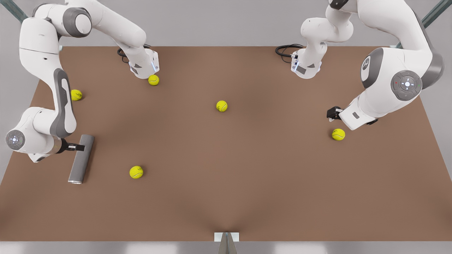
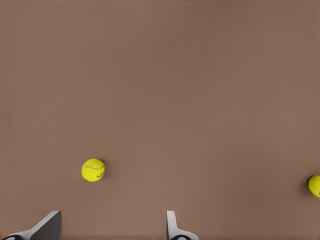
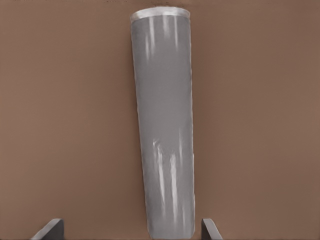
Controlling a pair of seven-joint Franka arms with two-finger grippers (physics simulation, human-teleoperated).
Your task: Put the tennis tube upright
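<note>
The tennis tube [image 1: 81, 158] lies flat on the brown table [image 1: 247, 183] near the front view's left edge, its silver rim toward the near side. It is a long grey cylinder. My right gripper [image 1: 78, 146] reaches over the tube's far end. In the right wrist view the tennis tube [image 3: 164, 135] runs away between the open fingers of the right gripper [image 3: 131, 223], with a gap on each side. At the front view's right, my left gripper [image 1: 332, 113] hangs open over bare table. The left wrist view shows the left gripper [image 2: 112, 227] holding nothing.
Several yellow-green tennis balls lie scattered: one ball [image 1: 136, 172] close to the tube, one ball [image 1: 221, 106] mid-table, one ball [image 1: 338, 134] beside the left gripper, others farther back. The left wrist view shows a ball [image 2: 93, 170]. Both arm bases stand at the table's far edge.
</note>
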